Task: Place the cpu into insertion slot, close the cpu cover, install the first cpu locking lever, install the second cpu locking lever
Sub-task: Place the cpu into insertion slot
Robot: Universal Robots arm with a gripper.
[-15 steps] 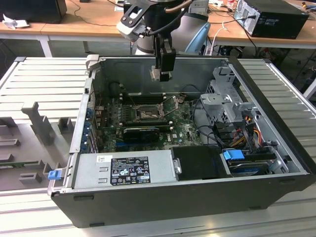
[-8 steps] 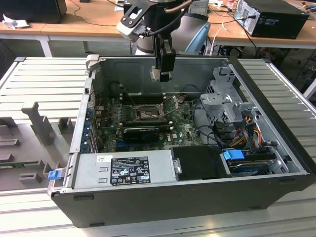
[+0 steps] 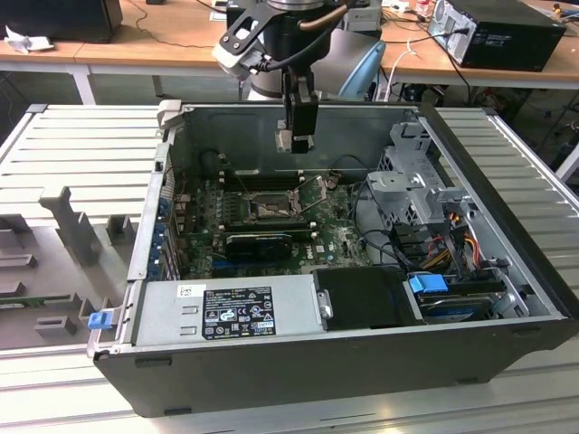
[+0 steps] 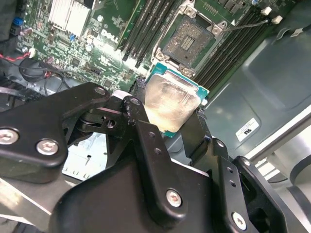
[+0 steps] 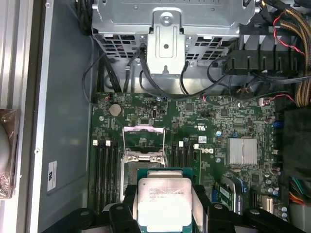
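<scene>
My gripper (image 3: 296, 142) hangs above the motherboard inside the open computer case, shut on the cpu (image 5: 164, 199). The cpu (image 4: 172, 102) is a flat square chip with a pale silver top and a green edge, pinched between the black fingers (image 4: 146, 141). Below it lies the insertion slot (image 5: 144, 138), a dark square socket with a silvery rim, uncovered, its pin field (image 4: 192, 41) showing. The slot (image 3: 269, 210) lies lower and toward the exterior view's left of the gripper. The cpu cover (image 5: 144, 156) looks raised at the socket edge nearest the chip. A thin locking lever (image 3: 316, 193) sticks up beside the socket.
Black memory slots (image 5: 108, 165) flank the socket on both sides. A long black card (image 3: 259, 243) lies in front of the socket, and a silver heatsink (image 5: 242, 151) sits on the board. A metal drive cage (image 3: 418, 185) with cable bundles fills the exterior view's right; the power supply (image 3: 237, 310) sits along the front.
</scene>
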